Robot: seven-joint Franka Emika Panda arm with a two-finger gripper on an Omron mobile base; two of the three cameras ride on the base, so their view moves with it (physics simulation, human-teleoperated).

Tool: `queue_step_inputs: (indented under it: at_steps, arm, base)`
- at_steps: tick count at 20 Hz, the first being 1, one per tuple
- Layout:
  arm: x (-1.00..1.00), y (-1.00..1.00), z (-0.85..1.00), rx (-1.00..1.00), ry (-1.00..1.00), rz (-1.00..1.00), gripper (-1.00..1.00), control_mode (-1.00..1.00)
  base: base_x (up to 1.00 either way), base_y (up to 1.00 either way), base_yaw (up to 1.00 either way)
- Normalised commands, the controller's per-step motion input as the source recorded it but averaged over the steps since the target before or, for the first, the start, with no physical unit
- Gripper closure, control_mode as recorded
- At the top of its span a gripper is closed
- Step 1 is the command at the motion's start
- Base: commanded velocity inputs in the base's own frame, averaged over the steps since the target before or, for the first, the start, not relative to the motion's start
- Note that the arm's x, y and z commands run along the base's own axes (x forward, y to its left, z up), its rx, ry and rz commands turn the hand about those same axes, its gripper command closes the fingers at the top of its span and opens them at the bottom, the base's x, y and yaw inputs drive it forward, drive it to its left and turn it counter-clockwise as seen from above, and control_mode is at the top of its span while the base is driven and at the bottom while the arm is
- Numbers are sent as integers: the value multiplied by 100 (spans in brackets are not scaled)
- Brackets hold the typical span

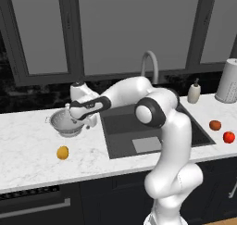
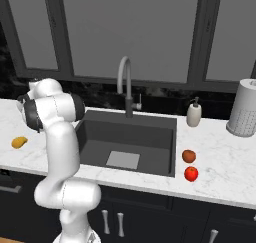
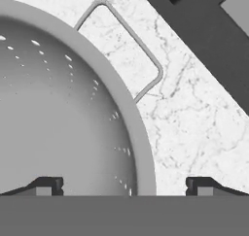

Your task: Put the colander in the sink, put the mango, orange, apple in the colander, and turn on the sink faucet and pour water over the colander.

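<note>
Hand view, nearest first: the gripper (image 3: 124, 186) is spread wide, one dark fingertip inside the colander (image 3: 58, 113) bowl at about 7 o'clock and the other over the marble counter (image 3: 194, 128) at about 5 o'clock, so the metal rim runs between them. That straddle looks like the setup for pinching the rim and lifting; nothing is pinched yet. A thin wire handle (image 3: 129, 41) loops off the rim toward 12 o'clock, and the dark sink (image 3: 204, 41) edge cuts across at 1 o'clock.

Left base view: the arm reaches left, hand over the colander (image 1: 68, 123), which stands upright on the counter just beside the sink (image 1: 152, 131), at its 9 o'clock. The mango (image 1: 62, 152) lies alone nearer the front edge, at the colander's 6 o'clock.

The orange (image 1: 215, 125) and apple (image 1: 228, 137) sit close together at the sink's 3 o'clock, untouched. Farther back stand the sink faucet (image 1: 150, 64), no water running, a white soap bottle (image 1: 194, 92) and a perforated white canister (image 1: 228, 83).

No brand, label or writing is readable anywhere
</note>
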Motion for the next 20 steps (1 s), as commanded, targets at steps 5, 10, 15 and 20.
queue_step_inputs:
  at_steps: [5, 10, 15, 20]
  arm:
    - [21, 3, -27, 0, 0, -4, -100, -100]
    - [2, 0, -17, 0, 0, -3, 100, -100]
    - [-13, -5, 0, 0, -1, -11, 100, -100]
    - [-34, -34, 0, 1, -9, -34, 100, -100]
  base:
    - [0, 0, 0]
    - [0, 0, 0]
    - [0, 0, 0]
    - [0, 0, 0]
